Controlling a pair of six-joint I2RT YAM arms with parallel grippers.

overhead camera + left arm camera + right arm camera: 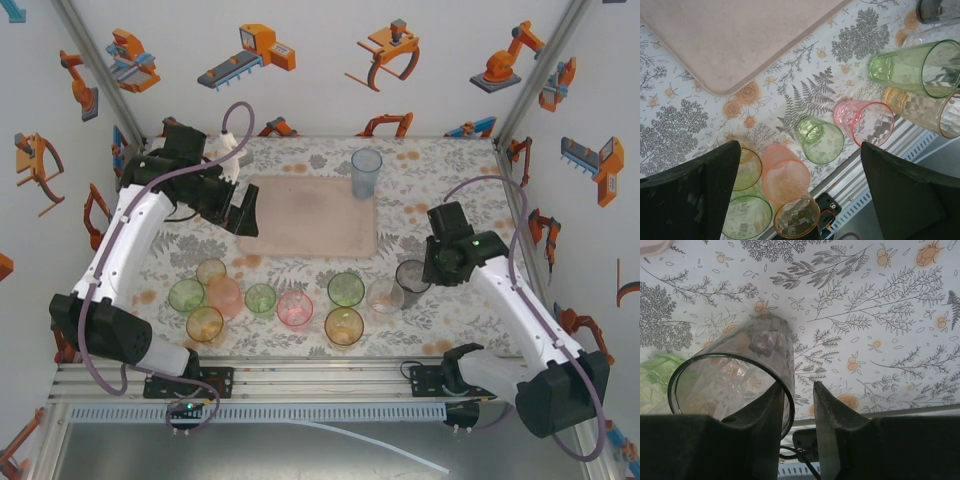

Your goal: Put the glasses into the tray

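From above, your right hand (420, 270) sat at the smoky grey glass (410, 280), just right of the pink tray (300, 215). One blue glass (366, 172) stood in the tray's far right corner. The other glasses (262, 298) stood on the flowery tabletop (440, 180).

On the left wrist camera, your left hand (800, 150) was wide apart and held nothing.

On the right wrist camera, the grey glass's thin wall sat between the fingers (760, 430). A small gap showed, so it was not clamped yet. You should squeeze gently and lift straight up, because that bumpy, see-through plastic looked slippery and bendy.
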